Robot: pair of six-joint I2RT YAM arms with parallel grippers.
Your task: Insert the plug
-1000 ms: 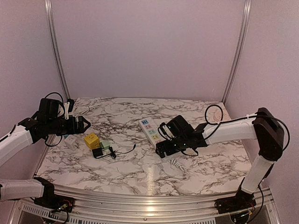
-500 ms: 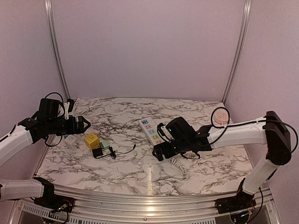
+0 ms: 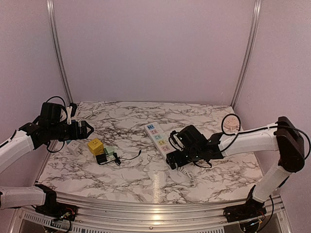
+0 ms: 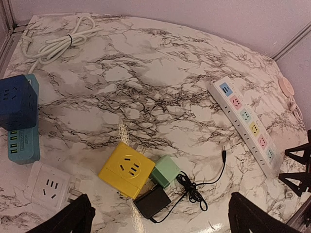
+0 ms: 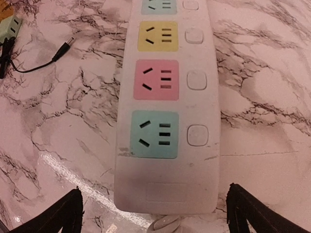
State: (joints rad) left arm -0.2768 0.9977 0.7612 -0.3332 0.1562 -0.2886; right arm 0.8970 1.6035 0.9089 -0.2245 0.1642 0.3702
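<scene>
1. White plastic power strip [image 3: 156,136], long and flat with a row of coloured sockets, lies slantwise near the middle of the marble-patterned table [image 3: 146,180]. The right gripper [image 3: 176,161] hangs just above its near end, jaws spread wide and holding nothing.
2. The left gripper [image 4: 160,219] is equally wide apart and empty, poised over the table's left side.
3. The step in hand looks like the approach. No plug is picked up yet, so the task seems barely begun.
4. The likeliest plug is the small black adapter block [image 4: 151,203] (its thin black lead [image 4: 209,180] trails toward the strip and ends in a bare barrel tip). It lies at the left, tight against a mint-green block [image 4: 164,171] and just beside a yellow cube socket [image 4: 125,169], well apart from the strip.
5. Its prongs are hidden, so I cannot tell which way they face.
6. Next, the left gripper would need to come down and close across the adapter's body without catching its neighbours or the lead. It would then line the prongs up with a free socket, perhaps the teal socket [image 5: 154,134] nearest the strip's end, while the right arm steadies the strip.
</scene>
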